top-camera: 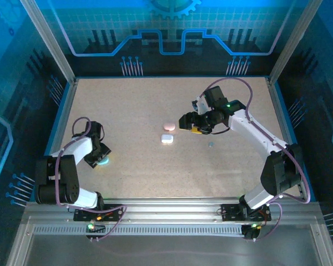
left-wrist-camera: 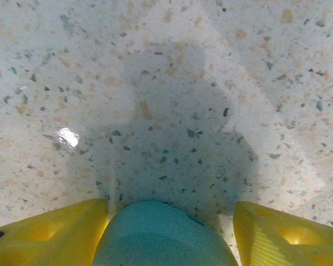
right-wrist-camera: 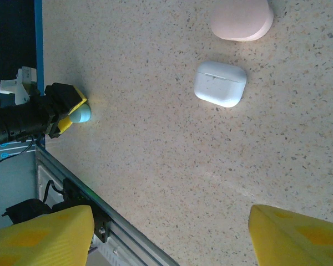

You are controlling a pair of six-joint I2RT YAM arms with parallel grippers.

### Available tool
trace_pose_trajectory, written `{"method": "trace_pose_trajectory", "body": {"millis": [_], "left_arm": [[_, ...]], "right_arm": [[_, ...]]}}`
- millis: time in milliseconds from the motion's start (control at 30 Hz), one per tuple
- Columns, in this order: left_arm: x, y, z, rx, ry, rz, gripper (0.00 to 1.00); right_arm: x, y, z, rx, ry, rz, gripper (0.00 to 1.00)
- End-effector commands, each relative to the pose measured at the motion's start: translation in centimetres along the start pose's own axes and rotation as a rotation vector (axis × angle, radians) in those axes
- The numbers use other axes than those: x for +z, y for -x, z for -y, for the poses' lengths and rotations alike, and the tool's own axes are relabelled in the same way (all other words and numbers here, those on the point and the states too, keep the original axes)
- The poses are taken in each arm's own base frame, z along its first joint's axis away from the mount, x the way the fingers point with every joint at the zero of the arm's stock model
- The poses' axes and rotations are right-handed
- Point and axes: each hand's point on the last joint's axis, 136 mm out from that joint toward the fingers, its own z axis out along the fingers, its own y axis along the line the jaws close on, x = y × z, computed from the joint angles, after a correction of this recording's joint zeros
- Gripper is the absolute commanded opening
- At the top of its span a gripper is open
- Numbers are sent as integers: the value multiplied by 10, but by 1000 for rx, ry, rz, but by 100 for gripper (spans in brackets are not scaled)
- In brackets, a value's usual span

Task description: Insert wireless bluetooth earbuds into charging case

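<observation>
Straddling the blue case [left-wrist-camera: 164, 235] near the desk's [top-camera: 155, 166] left edge, the left fingers [left-wrist-camera: 50, 235] are set beside it; a clamp cannot be told. The right fingers [right-wrist-camera: 39, 235] are held apart, nearer the white case [right-wrist-camera: 220, 83].

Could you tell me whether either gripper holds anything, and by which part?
Right gripper: nothing. Left gripper: jaws flank the blue case at its sides; hold cannot be told.

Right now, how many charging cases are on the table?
3. Pink case mid table; white case just in front of it; teal case far left, between the left pincer's fingers. The right arm could hide more.
</observation>
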Motion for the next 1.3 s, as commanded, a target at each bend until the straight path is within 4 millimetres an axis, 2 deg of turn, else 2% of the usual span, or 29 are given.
{"method": "trace_pose_trajectory", "body": {"millis": [0,167,567,667,867,1033,1133,1267], "left_arm": [[2,-9,3,-17,-34,-53,64],[-3,-16,13,-8,-87,-78,56],[-27,-60,59,93,-206,-118,55],[-23,-71,61,108,-186,-143,56],[-22,-79,63,135,-149,-147,55],[-25,-86,66,139,-160,-152,46],[-32,-97,77,154,-187,-156,45],[-49,-124,105,170,-250,-187,45]], "right_arm": [[-2,0,-4,-17,-11,-6,75],[-3,-1,-3,-12,-18,-2,75],[0,-4,3,4,-33,-6,75],[-1,-4,2,4,-34,-4,75],[-1,-5,3,8,-43,-3,75],[-2,-6,4,10,-50,0,75],[-4,-5,7,7,-66,16,75],[-6,-3,12,5,-93,48,75]]}}
